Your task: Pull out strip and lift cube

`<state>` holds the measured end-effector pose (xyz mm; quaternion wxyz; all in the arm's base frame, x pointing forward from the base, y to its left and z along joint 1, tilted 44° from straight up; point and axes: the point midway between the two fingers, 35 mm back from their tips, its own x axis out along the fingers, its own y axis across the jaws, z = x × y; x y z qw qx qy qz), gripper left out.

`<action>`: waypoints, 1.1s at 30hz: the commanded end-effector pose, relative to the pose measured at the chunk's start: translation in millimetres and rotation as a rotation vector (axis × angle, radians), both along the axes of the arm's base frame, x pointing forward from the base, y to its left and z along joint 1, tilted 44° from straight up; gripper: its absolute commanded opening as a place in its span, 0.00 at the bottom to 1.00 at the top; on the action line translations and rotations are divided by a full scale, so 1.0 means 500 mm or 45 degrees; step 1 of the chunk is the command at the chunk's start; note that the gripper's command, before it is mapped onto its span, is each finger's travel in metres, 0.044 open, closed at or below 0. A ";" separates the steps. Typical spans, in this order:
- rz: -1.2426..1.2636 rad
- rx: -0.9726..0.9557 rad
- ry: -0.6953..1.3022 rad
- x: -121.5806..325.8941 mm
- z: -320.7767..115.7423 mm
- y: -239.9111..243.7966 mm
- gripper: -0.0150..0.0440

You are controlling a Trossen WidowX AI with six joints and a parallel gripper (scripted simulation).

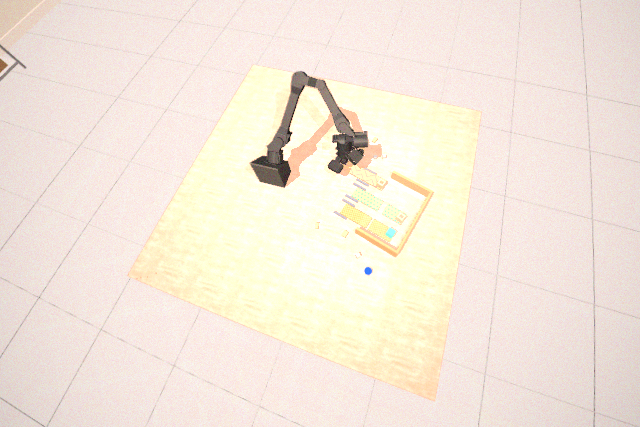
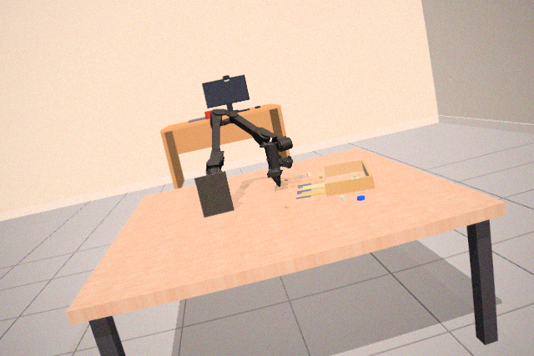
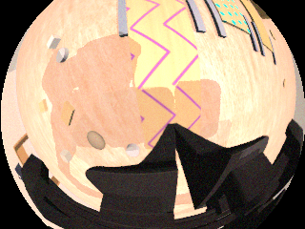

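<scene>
Top view: the zigzag strip [image 1: 367, 175] [image 2: 296, 179] [image 3: 164, 48] appeared unbroken, one pale cube [image 1: 381, 182] [image 2: 320, 178] at its far end, near the open side of the tray [image 1: 415, 223] [image 2: 349, 185]. The dotted strip [image 1: 367, 199] [image 3: 233, 14] showed a gap. Labels were too small to read; I took this cube as the target. The gripper [image 1: 345, 161] [image 2: 279, 184] [image 3: 175, 126] hid the strip's near end.

Exterior view: fingertips pointed down, low over the table [image 2: 259, 235]; contact with the strip could not be confirmed. Best method, in my judgement: light, steady downward pressure and a straight draw, lest the cube tip.

Wrist view: fingers together, nothing clamped, tips over the strip's shaded near part. Its far end was cut off, cube included. Draw should follow the guide bars [image 3: 195, 16].
</scene>
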<state>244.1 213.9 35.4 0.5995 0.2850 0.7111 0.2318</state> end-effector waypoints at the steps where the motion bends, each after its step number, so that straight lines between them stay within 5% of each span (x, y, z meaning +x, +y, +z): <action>1: 0.015 -0.008 0.026 -0.028 -0.005 0.003 0.25; 25: 0.015 -0.007 0.027 -0.076 0.004 0.003 0.25; 33: 0.015 -0.009 0.026 -0.045 0.070 -0.055 0.25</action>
